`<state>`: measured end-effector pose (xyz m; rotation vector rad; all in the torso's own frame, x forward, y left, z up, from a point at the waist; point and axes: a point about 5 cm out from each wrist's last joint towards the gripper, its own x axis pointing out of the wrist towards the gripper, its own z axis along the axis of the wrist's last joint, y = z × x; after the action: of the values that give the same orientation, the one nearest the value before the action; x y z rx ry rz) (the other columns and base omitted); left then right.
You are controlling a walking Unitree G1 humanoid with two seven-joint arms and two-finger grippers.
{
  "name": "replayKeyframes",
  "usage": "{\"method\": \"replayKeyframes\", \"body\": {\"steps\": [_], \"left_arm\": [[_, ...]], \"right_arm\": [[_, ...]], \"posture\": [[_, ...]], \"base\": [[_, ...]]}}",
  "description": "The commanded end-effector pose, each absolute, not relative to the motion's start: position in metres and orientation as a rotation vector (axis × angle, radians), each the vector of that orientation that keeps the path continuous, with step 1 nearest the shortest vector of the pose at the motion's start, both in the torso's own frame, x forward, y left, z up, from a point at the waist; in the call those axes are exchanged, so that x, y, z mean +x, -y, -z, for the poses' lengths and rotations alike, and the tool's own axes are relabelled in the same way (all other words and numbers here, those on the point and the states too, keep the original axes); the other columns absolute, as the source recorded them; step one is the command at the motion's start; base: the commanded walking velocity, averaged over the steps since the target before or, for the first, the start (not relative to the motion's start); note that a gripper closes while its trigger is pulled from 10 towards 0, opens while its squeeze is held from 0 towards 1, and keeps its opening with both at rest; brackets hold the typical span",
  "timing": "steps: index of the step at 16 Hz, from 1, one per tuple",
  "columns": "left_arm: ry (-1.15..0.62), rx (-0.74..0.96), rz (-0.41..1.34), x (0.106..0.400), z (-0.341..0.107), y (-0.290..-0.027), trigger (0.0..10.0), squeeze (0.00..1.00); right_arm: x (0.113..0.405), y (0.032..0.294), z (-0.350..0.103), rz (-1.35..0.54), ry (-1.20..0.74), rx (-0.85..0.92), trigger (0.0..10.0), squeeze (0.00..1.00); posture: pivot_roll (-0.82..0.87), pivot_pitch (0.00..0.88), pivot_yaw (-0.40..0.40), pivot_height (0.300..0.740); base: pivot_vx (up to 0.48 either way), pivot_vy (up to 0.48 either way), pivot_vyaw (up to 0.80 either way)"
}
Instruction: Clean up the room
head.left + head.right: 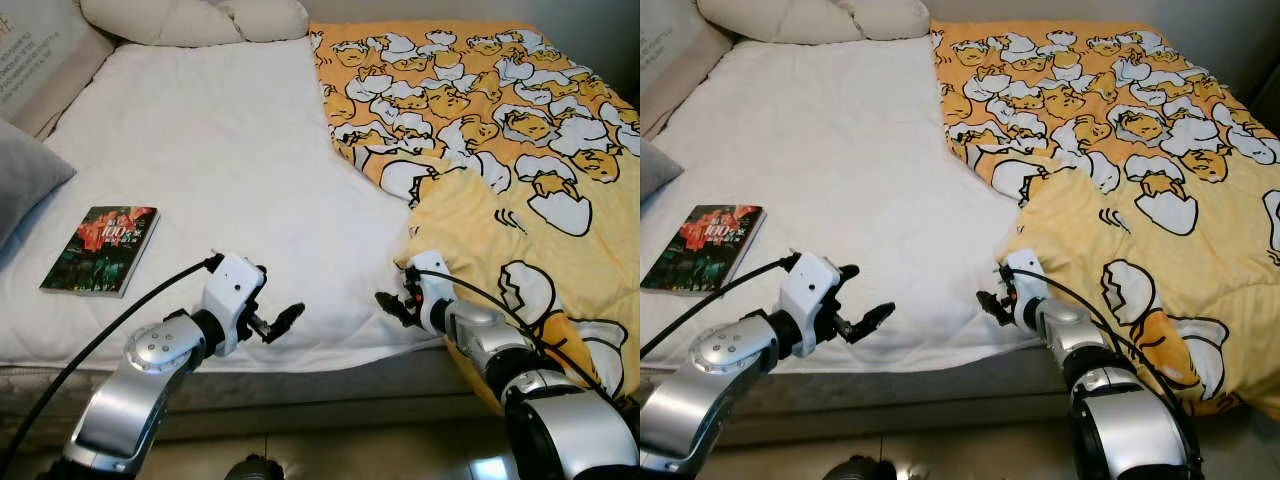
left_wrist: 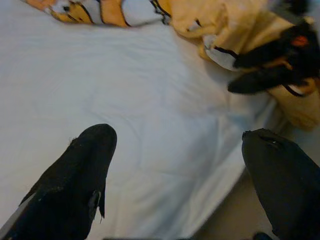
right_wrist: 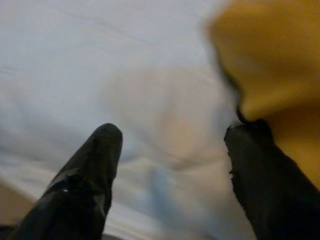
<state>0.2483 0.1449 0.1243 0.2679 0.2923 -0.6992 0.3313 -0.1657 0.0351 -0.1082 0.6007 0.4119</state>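
A yellow blanket [image 1: 500,130] printed with egg characters covers the right half of the bed, its near corner bunched at the front edge. My right gripper [image 1: 390,303] is open just left of that corner, low over the white sheet [image 1: 220,150]. In the right wrist view one fingertip [image 3: 250,145] touches the blanket's yellow edge [image 3: 270,60]. My left gripper [image 1: 280,322] is open over the sheet near the bed's front edge, holding nothing. A dark book [image 1: 102,248] with white lettering lies flat on the sheet at the left.
Two cream pillows [image 1: 190,18] lie at the head of the bed and a grey pillow [image 1: 25,175] sits at the left edge. Tiled floor [image 1: 350,450] runs below the mattress front.
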Motion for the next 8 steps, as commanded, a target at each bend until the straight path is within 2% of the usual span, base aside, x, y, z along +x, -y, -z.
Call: {"method": "replayKeyframes", "body": {"steps": [1,5,8], "left_arm": [[-0.309,0.262,0.721,0.244,-0.124,-0.143,10.0,1.0],[-0.317,0.264,0.736,0.24,-0.125,-0.143,10.0,1.0],[-0.328,0.267,0.736,0.238,-0.126,-0.143,10.0,1.0]], "right_arm": [[0.331,0.176,-0.034,-0.353,-0.62,-0.127,10.0,1.0],[0.326,0.182,-0.028,-0.318,-0.662,-0.194,10.0,1.0],[0.327,0.198,-0.029,-0.205,-0.652,-0.332,10.0,1.0]], "posture": [[0.07,0.15,0.022,0.74],[0.08,0.161,0.026,0.74],[0.08,0.172,0.029,0.74]], "base": [[0.0,0.0,0.0],[0.0,0.0,0.0],[0.0,0.0,0.0]]}}
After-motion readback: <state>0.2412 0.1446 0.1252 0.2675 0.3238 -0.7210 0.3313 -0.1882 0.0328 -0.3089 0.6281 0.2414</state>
